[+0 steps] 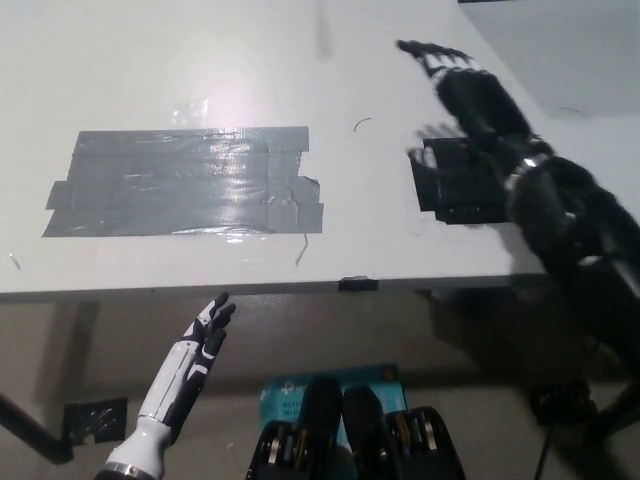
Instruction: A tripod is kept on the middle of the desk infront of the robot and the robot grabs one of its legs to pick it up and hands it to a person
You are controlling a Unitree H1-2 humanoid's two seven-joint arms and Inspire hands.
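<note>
No tripod was seen anywhere on the desk [200, 60] at this moment, so it was judged to be out of view, and who held it could not be told. The right hand [470, 85] was held above the far right part of the desk, with the fingers spread and nothing between them, though the hand was blurred. The left hand [195, 350] was held in the air in front of the desk edge at the lower left, with the fingers apart and empty. A tripod was judged to be stiff, rather heavy at the head end and smooth on its metal legs, so 1 leg should be taken near the top, where the weight is balanced better. On the desk were counted 1 grey tape patch [180, 180] and 1 black patch right of centre, near the front edge. No person was seen.
</note>
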